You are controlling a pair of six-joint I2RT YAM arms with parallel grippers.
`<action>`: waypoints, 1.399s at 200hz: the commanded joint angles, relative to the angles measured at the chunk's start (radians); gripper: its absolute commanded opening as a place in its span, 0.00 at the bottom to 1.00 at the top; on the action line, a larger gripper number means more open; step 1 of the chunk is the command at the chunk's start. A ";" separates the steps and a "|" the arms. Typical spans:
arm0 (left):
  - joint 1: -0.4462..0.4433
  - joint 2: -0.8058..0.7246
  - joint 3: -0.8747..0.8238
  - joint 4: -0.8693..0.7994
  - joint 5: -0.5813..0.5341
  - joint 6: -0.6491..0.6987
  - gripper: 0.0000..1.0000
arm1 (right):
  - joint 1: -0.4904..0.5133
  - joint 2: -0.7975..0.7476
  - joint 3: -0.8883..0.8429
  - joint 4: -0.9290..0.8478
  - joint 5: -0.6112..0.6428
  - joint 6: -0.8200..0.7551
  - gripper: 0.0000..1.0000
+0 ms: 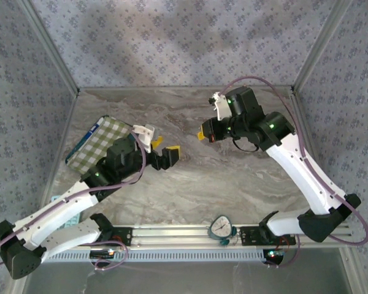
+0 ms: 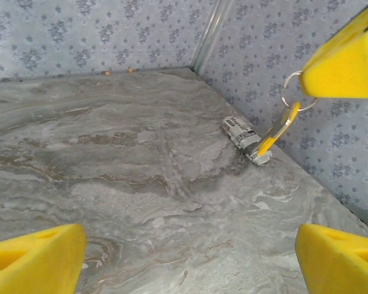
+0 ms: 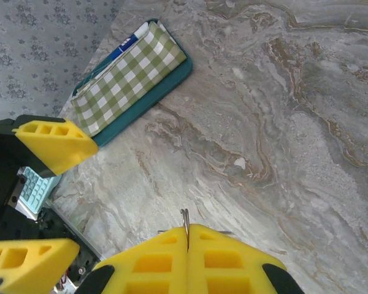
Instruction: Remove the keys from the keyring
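**Right gripper pinches the keyring, key dangling**

The right gripper (image 3: 187, 242) has its yellow pads pressed together on a thin silvery metal keyring (image 2: 284, 93), upper right in the left wrist view. A small yellow-headed key (image 2: 281, 130) hangs from the ring above the grey marbled table (image 2: 141, 165). The left gripper (image 1: 165, 156) is spread wide, holding nothing. A grey-and-white printed roll (image 2: 244, 138) lies behind the key.

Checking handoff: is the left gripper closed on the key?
No, the left gripper is open; the key hangs from the keyring in the right gripper.
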 commanded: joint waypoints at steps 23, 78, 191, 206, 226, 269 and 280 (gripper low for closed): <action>-0.121 0.017 -0.029 0.191 -0.128 0.103 0.92 | 0.019 0.001 0.022 0.016 -0.038 0.054 0.00; -0.247 0.122 -0.049 0.361 -0.392 0.310 0.93 | 0.053 0.000 0.016 0.051 -0.045 0.090 0.00; -0.258 0.243 0.049 0.367 -0.516 0.335 0.49 | 0.093 -0.046 -0.048 0.119 -0.039 0.150 0.00; -0.257 0.236 0.054 0.349 -0.511 0.330 0.43 | 0.092 -0.056 -0.060 0.126 -0.036 0.157 0.00; -0.258 0.221 0.058 0.310 -0.503 0.321 0.36 | 0.091 -0.065 -0.065 0.127 -0.034 0.159 0.00; -0.258 0.181 0.044 0.248 -0.498 0.295 0.31 | 0.085 -0.082 -0.075 0.136 -0.033 0.163 0.00; -0.257 0.170 0.036 0.248 -0.496 0.294 0.27 | 0.083 -0.083 -0.078 0.141 -0.036 0.167 0.00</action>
